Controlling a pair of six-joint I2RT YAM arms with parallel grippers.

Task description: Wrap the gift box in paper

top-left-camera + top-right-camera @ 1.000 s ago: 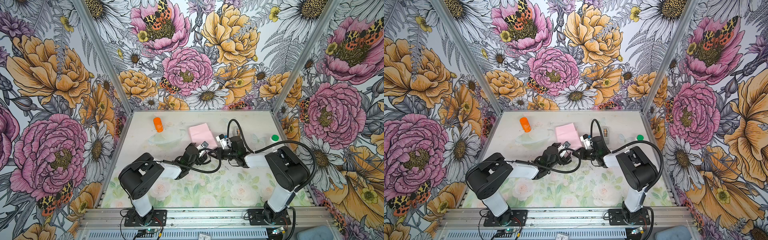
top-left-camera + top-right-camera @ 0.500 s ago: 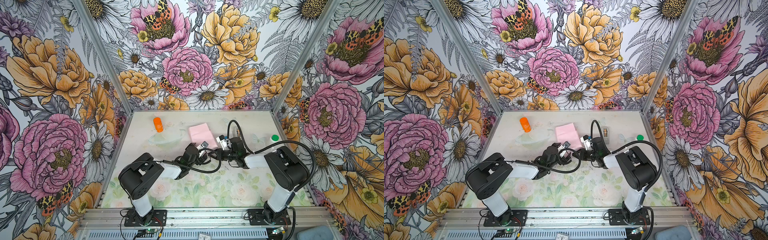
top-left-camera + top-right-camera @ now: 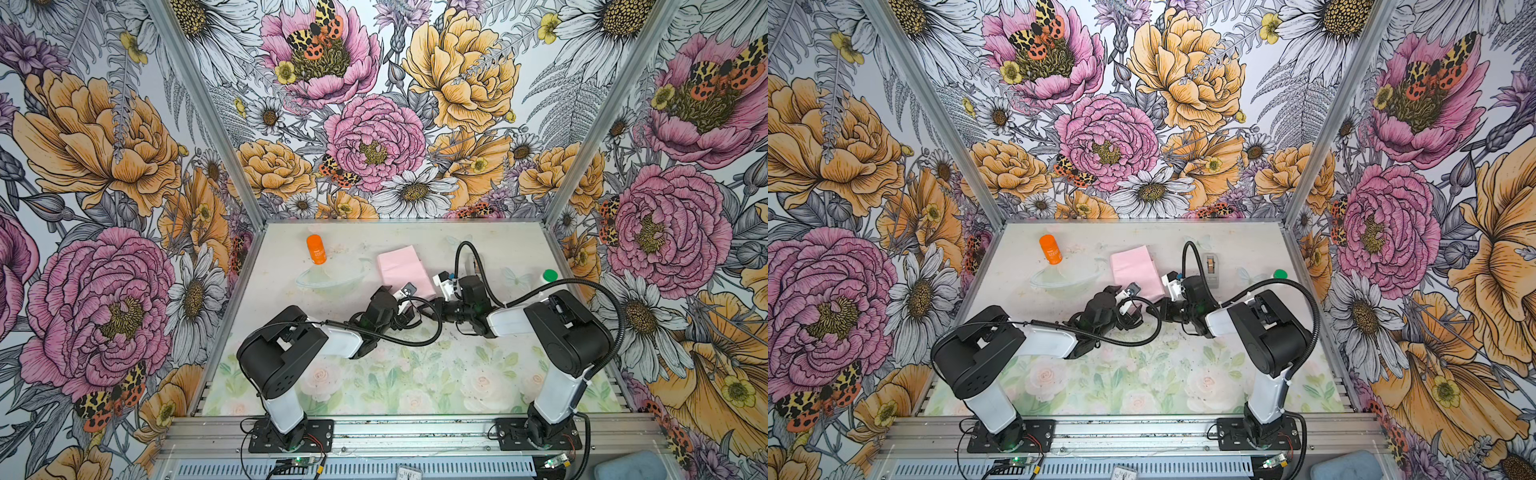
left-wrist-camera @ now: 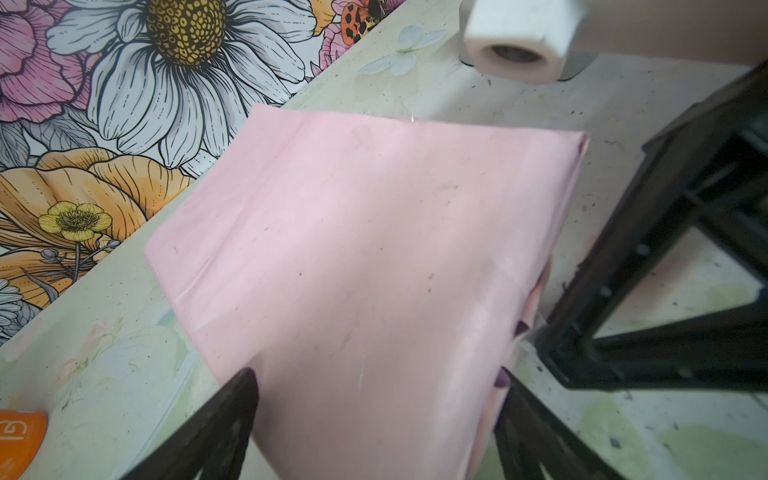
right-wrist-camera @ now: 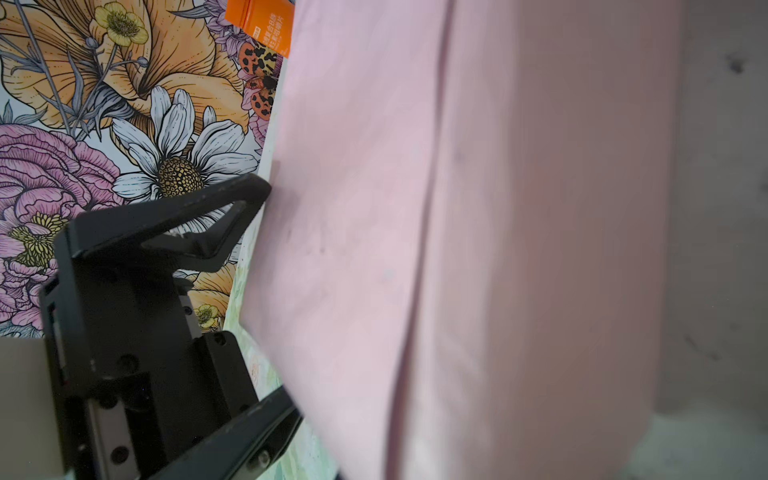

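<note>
Shows the paper (image 3: 402, 272) folded pale pink side out into a parcel at mid-table, a little toward the back, between the ends of the two arms; hides the gift box wholly inside, so cannot point to it; lets slivers of the purple side peek from the end folds in the left wrist view; finds the left gripper (image 4: 376, 374) spread wide across the parcel's near end, a fingertip (image 4: 237, 399) pressed against each long side, so gripping the wrapped parcel by the paper; finds the right gripper (image 4: 548, 353) with jaws closed together, tips at the parcel's side by the end fold, next to a scrap of clear film (image 4: 527, 334); cannot tell whether anything is pinched there. Reads little: on the orange bottle (image 3: 316, 249), left of the parcel and behind a pale bowl (image 3: 332, 286) shape printed on the table top, white East Asian characters in the right wrist view, too small to make out, plus a white outlined logo cut off at the frame edge in the left wrist view; cannot read anything on the grey tape dispenser (image 3: 1212, 266) or by the green cap (image 3: 550, 275), both right of the parcel.
</note>
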